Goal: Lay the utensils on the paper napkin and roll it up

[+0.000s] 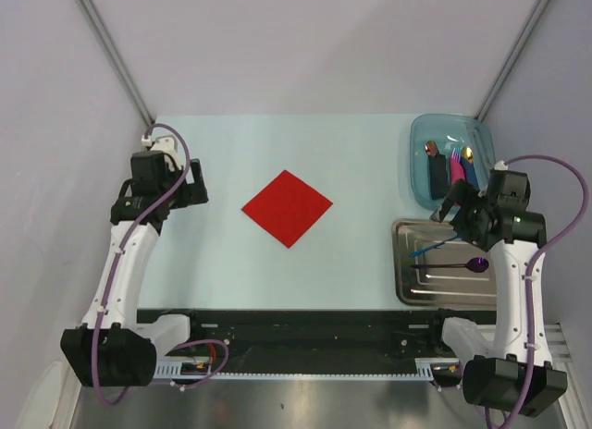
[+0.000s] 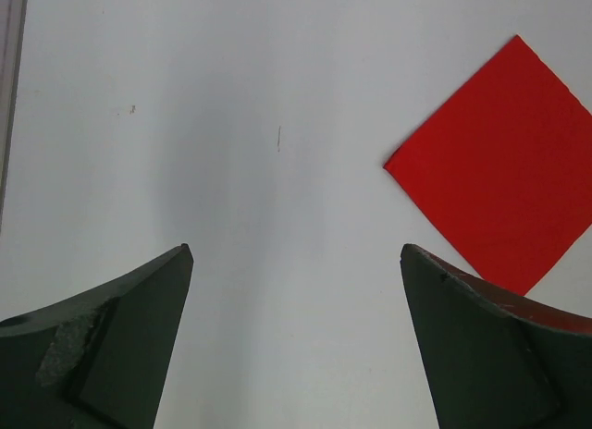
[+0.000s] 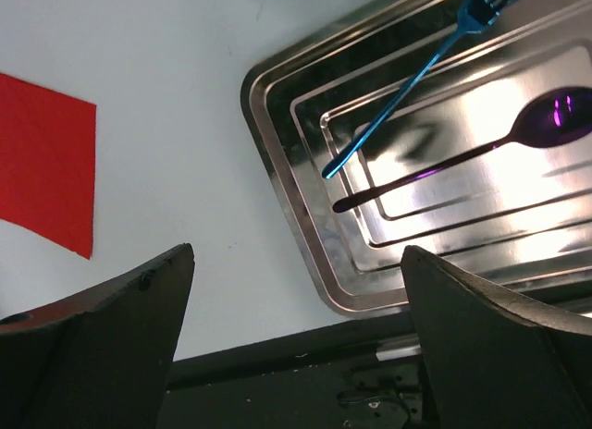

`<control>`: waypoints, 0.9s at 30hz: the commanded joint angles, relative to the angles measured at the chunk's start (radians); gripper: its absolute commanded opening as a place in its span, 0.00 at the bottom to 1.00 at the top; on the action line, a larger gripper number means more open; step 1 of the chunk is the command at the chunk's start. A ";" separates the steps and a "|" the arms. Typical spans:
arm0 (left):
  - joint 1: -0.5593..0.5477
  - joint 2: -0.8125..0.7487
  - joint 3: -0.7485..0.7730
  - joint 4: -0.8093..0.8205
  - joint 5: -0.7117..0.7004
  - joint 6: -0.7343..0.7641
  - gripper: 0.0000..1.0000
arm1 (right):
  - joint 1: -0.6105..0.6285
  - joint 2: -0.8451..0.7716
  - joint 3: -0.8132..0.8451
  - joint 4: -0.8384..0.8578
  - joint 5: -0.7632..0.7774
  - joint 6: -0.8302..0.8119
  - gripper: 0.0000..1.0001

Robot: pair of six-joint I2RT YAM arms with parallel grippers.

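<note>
- The napkin (image 1: 287,208) is showing plain bright red, with no pattern.
- The fork (image 3: 407,85) is shining bright blue all over.
- The spoon (image 3: 546,122) is glowing purple at its round end, and its thin handle is looking dark.
- The tray (image 3: 277,179) is shining silver, like a mirror.
- The tub (image 1: 418,170) is looking see-through blue.
- The table (image 1: 231,263) is looking very pale blue, almost white.
- The arms (image 1: 120,272) are showing white with black parts.

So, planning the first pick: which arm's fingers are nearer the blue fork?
Right. The right fingers hover by the blue fork in the tray; the left fingers are just to the left of the red napkin.
</note>
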 commanded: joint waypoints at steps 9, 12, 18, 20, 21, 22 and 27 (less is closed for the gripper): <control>0.000 0.056 0.021 0.042 -0.053 -0.074 0.99 | -0.157 -0.002 -0.072 -0.181 0.051 0.207 1.00; 0.000 0.074 0.030 0.050 -0.055 -0.087 1.00 | -0.183 0.012 -0.100 -0.205 0.054 0.215 1.00; -0.002 0.126 0.035 0.053 -0.036 -0.120 1.00 | -0.279 0.093 -0.149 -0.224 0.117 0.235 1.00; -0.002 0.165 0.049 0.045 -0.039 -0.125 1.00 | -0.318 0.118 -0.169 -0.224 0.102 0.249 1.00; 0.000 0.178 0.052 0.041 -0.044 -0.130 1.00 | -0.329 0.129 -0.178 -0.227 0.103 0.252 0.98; -0.002 0.189 0.058 0.031 -0.049 -0.133 1.00 | -0.338 0.147 -0.183 -0.227 0.111 0.252 0.97; -0.002 0.277 0.098 -0.002 -0.076 -0.145 1.00 | -0.367 0.216 -0.222 -0.189 0.140 0.270 0.90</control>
